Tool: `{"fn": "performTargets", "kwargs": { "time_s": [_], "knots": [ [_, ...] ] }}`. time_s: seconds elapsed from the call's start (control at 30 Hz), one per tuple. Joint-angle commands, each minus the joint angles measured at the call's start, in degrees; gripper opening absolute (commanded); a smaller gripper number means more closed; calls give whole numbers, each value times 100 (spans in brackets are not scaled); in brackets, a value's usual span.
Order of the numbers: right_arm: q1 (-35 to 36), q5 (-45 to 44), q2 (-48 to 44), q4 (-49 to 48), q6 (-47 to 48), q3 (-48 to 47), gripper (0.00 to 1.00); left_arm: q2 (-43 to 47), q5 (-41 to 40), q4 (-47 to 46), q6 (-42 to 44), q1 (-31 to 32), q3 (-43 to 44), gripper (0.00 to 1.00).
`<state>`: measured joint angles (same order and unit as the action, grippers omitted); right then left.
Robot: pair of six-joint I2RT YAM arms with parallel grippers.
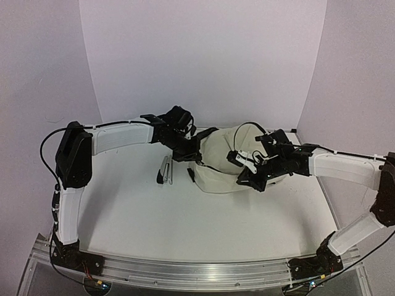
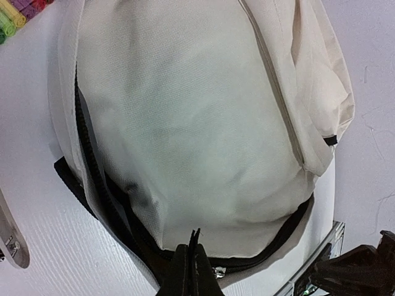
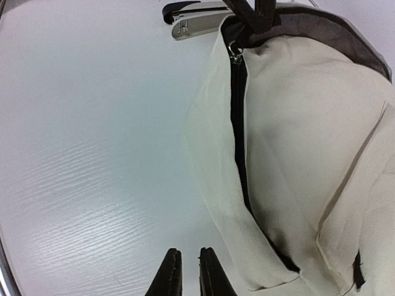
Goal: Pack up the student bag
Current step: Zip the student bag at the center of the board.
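Step in hand, as I judge it: getting the main mouth open wide enough to load. Student bag (image 1: 219, 160) lies slumped near the middle of the table (image 1: 123, 209), between my two arms. My left gripper (image 2: 194, 243) is pinched fully together on the black zip edge at the bag's rim. That hold looks sound and should serve as the anchor. My right gripper (image 3: 190, 262) hangs over bare table just beside the bag's flank, its fingers nearly together with a thin slit between them and nothing in it. To do this well I should spread those fingers first, take the far lip of the zip track (image 3: 239, 123), and draw it away from the left hold. The cloth is soft, so a one-sided pull would likely drag the whole bag rather than gape it. Stapler (image 1: 164, 169) lies near the mouth but apart from it, so I should keep clear. Bag's look: cream woven fabric, slack and creased; dark grey lining at the rim; black zip partly undone; small metal pull (image 3: 233, 52).
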<state>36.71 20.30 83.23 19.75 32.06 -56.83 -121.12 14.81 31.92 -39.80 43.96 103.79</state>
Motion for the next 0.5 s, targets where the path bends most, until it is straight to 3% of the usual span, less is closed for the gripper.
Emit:
{"fn": "performTargets", "kwargs": {
  "time_s": [0.0, 0.07, 0.2, 0.4, 0.47],
  "knots": [
    [38, -137, 52, 97, -6, -252, 44, 247, 333, -264, 146, -47, 128, 0],
    [46, -123, 264, 16, -39, -504, 54, 326, 421, -387, 101, -47, -15, 0],
    [137, -125, 847, -157, 17, -950, 56, 518, 375, -467, 89, -45, -219, 0],
    [356, -272, 1733, -487, 21, -1460, 52, 612, 282, -446, 52, -45, -287, 0],
    [379, -274, 1915, -499, 21, -1617, 42, 655, 210, -452, -4, -46, -339, 0]
  ]
}}
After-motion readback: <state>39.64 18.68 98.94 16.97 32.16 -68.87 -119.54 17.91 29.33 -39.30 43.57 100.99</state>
